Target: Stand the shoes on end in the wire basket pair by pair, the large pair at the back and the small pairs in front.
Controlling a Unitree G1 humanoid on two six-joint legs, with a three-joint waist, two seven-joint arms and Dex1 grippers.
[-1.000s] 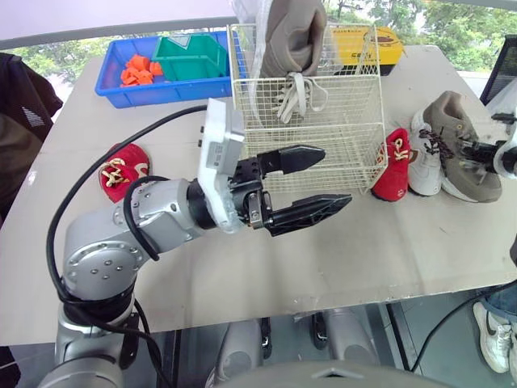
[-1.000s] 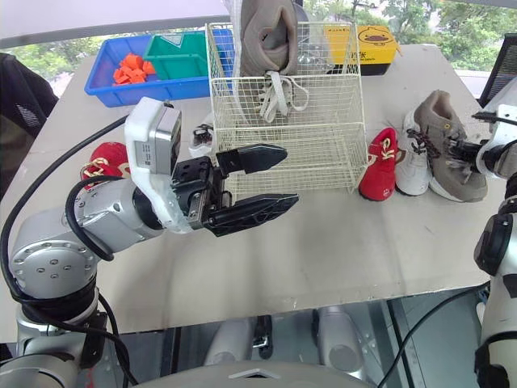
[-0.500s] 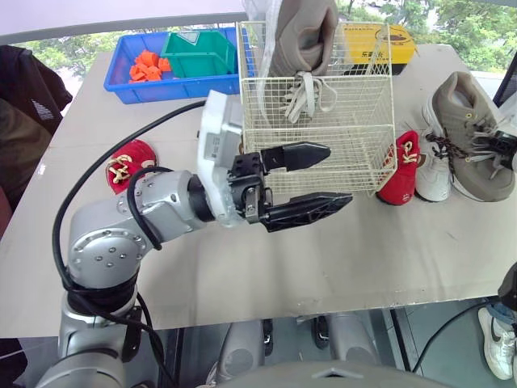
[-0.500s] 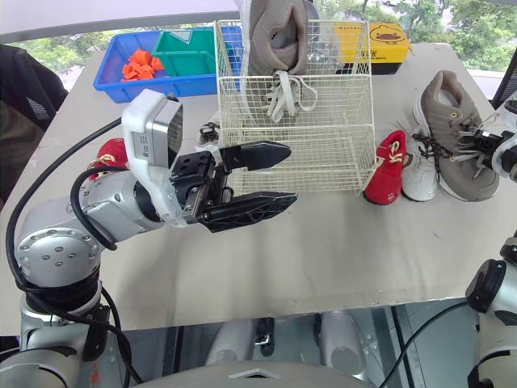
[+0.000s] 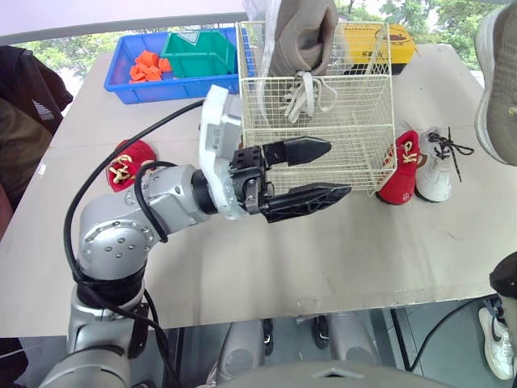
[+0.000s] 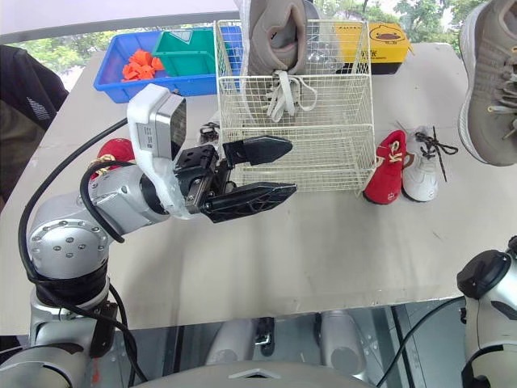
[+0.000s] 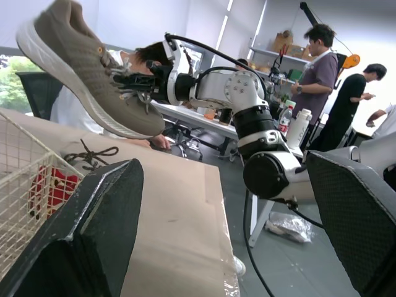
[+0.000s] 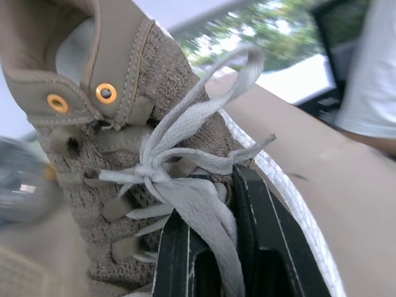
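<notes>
Mid-table: wire basket, 1 tan shoe on end at its back. Just in front: left gripper, forearm level, fingers wide apart, empty. High off right edge: second tan shoe, tilted, laces pinched tight by right gripper. Beside basket: 1 red shoe, 1 white shoe.

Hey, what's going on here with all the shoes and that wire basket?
A humanoid robot is packing shoes into a wire basket. Its right end effector is shut on the laces of a large grey-brown shoe, holding it in the air. The matching shoe stands on end at the basket's back. The left end effector hangs open before the basket, holding nothing. A small red shoe and a small white shoe lie beside the basket, another red shoe farther left.
</notes>
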